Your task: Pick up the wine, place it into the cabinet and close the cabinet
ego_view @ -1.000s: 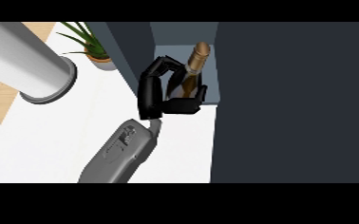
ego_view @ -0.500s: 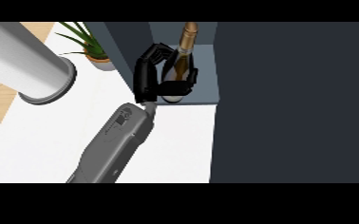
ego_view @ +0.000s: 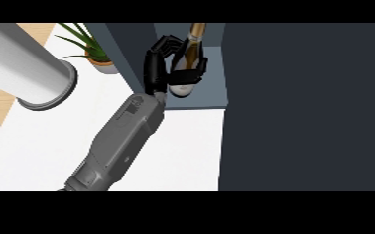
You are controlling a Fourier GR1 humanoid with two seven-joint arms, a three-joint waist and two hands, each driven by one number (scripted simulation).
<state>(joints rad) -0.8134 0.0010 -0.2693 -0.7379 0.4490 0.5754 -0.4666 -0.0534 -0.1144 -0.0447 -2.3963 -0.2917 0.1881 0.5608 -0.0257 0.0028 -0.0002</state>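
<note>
One grey forearm [ego_view: 121, 141] rises diagonally from the lower edge to a black hand [ego_view: 162, 68], its fingers and thumb curled around the wine bottle [ego_view: 188, 62], held just inside the cabinet opening [ego_view: 212, 87].

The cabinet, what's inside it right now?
Inside the cabinet is a wine bottle, held by the robot hand with fingers curled round it. The dark door on the right covers the rest, so anything else inside is hidden.
</note>
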